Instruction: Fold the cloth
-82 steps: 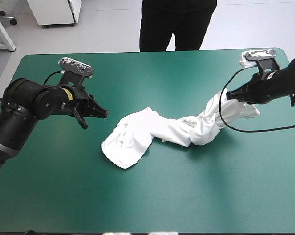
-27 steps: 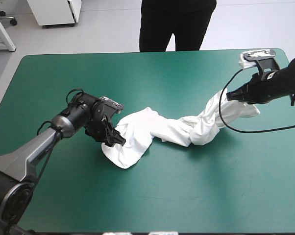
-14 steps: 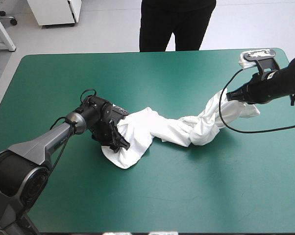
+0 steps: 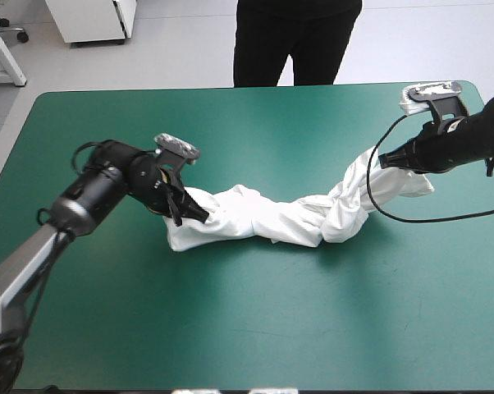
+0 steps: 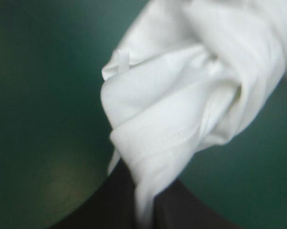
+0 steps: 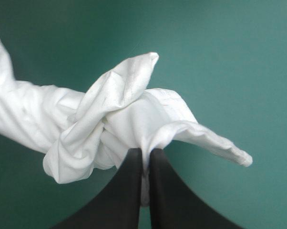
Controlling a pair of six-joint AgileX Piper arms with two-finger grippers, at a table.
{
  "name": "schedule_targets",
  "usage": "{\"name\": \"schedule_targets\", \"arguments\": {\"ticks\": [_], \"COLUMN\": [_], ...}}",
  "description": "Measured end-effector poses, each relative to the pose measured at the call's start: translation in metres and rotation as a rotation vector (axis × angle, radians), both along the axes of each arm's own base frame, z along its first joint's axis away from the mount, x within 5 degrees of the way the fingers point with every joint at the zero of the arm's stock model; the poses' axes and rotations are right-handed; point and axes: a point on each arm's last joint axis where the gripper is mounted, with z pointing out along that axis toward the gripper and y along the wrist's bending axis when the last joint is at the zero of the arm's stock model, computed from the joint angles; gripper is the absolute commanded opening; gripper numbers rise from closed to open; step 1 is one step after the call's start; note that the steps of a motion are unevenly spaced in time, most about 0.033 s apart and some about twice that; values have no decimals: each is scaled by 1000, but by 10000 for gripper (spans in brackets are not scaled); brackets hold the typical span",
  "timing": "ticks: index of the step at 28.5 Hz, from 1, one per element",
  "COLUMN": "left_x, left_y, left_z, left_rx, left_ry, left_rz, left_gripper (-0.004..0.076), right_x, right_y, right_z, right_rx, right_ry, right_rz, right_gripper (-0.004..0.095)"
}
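The white T-shirt point(image 4: 272, 217) lies as a twisted rope across the middle of the teal-green table, stretched between both grippers. My left gripper point(image 4: 194, 213) is shut on the T-shirt's left end, which is lifted a little off the cover. In the left wrist view a hemmed fold of the T-shirt point(image 5: 181, 119) runs down between the black fingers point(image 5: 110, 200). My right gripper point(image 4: 384, 162) is shut on the right end, with a bunch of the T-shirt point(image 6: 129, 119) pinched in my right gripper point(image 6: 146, 160).
The table's teal-green cover point(image 4: 255, 328) is bare in front of the T-shirt and behind it. A person stands beyond the far edge, not over the table.
My left arm came down to the T-shirt's left end, shut on it, then pulled it up and to the left. The flat left part has bunched into a rope. My right gripper has stayed still.
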Motion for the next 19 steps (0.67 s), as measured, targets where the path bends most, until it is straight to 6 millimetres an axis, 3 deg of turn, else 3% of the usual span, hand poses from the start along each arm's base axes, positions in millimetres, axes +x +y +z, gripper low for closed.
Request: {"name": "schedule_targets", "arguments": {"ticks": [5,7,9,15,19], "left_x": [-38,-57,-84,-133,-160], "left_y": [19,29,43,65,76], "left_z": [98,137,189,256,278], "left_rx": [-127,-178,-250,-376,-436], "left_ry": [-266,-385,-557,-811,-916], "left_rz": [2,4,9,-18,-39], "left_gripper": [-7,-7,-7,-9,-9], "right_x": [-1,-4,-14,-57,-97], "right_y": [0,0,0,1,1], "right_z": [23,45,82,157,187], "right_rx": [11,22,44,95,117], "right_ry": [-76,-148,-277,-588,-744], "right_rz": [-20,-31,-48,-59,-55], "right_gripper": [-17,-17,-17,-17,-17]}}
